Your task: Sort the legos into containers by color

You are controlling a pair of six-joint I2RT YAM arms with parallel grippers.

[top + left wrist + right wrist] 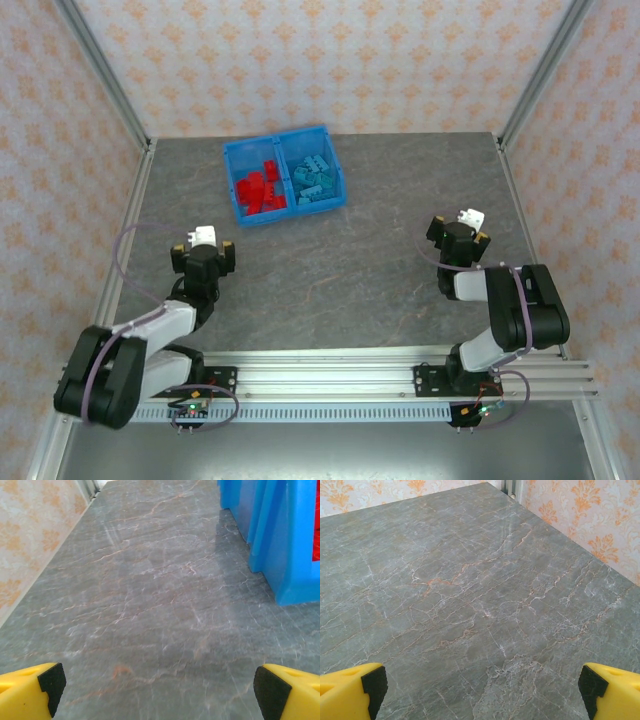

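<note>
**Figure: top view with both wrist views.** Risk, as judged from this layout: the blue bin [231,182] was probably light, so a careless sweep by the left arm [165,322] could have struck its outer wall, which stood close at the right of the left wrist view. That might have shoved the bin or tipped bricks over the divider [283,172] and mixed the colours again. A brick lying under the piles could also have gone unchecked.

Containers: the bin stood at the far side of the table [330,270], close to the left gripper but well apart from the right arm. The red legos [260,188] filled its left compartment and the light blue legos [312,180] its right. No loose brick was visible on the table, so the sort looked complete.

Both the left arm and the right arm [505,305] reached out over the table. Their jaws were spread wide and held nothing, with bare table between the pads.
</note>
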